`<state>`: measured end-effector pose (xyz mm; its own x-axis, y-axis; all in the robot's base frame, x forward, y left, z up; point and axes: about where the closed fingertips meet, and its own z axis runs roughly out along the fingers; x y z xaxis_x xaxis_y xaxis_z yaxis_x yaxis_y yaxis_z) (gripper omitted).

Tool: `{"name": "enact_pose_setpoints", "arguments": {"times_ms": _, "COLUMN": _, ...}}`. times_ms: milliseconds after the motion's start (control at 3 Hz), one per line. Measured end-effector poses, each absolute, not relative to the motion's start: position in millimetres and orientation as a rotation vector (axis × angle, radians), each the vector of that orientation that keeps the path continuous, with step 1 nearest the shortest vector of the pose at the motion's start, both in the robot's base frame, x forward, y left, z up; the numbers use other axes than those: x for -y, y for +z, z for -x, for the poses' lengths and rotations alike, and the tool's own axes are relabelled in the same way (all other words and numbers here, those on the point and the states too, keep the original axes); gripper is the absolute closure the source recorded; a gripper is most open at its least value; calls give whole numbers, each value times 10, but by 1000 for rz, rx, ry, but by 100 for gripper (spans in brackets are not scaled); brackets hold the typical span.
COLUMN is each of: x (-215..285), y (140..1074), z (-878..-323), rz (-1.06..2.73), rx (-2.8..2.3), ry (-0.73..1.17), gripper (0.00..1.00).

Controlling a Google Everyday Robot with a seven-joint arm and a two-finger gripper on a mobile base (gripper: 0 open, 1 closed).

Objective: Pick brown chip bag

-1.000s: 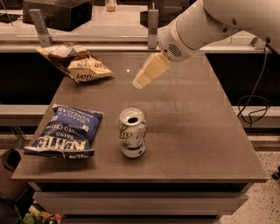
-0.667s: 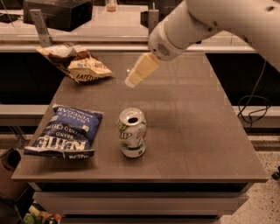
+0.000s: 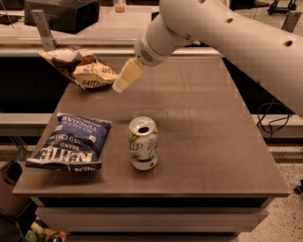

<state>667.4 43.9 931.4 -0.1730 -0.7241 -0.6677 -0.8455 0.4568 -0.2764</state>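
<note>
- Brown chip bag lies at the table's far-left corner, with its long axis roughly crosswise.
- Gripper hovers just right of it. We cannot tell its opening, and see nothing held.
- We judge the reach runs leftward.

Setting: lab-like test space. Evidence: robot arm over a plain table, black equipment box on the rear counter, cables by the speckled floor. Gripper hangs above the table's rear left, just beside the brown bag.
</note>
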Motion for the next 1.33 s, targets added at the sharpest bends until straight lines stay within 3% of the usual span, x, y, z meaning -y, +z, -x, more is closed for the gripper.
{"name": "enact_pose_setpoints", "arguments": {"times_ms": 1333, "x": -1603, "y": 8879, "z": -7290, "rz": 1216, "rx": -1807, "ry": 458, "gripper": 0}}
